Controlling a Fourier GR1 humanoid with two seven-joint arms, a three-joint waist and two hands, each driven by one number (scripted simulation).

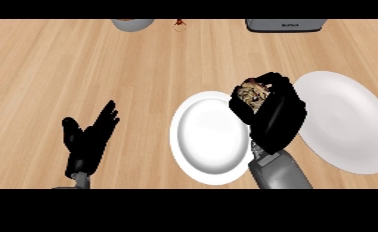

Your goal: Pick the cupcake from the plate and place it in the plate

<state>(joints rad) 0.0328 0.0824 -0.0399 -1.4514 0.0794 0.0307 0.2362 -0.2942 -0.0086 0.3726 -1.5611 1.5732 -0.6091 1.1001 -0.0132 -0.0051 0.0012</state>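
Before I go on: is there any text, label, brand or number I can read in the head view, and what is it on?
On the grey appliance at the counter's far edge: a short dark marking on its front, too small and blurred to read.
On the left plate, the right plate and the cupcake in the right hand: no text.
Nothing legible anywhere else.

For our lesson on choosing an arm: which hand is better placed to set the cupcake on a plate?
Right. The right hand curls round the cupcake, between the middle plate and the right plate. The left hand rests open at the lower left, away from both.
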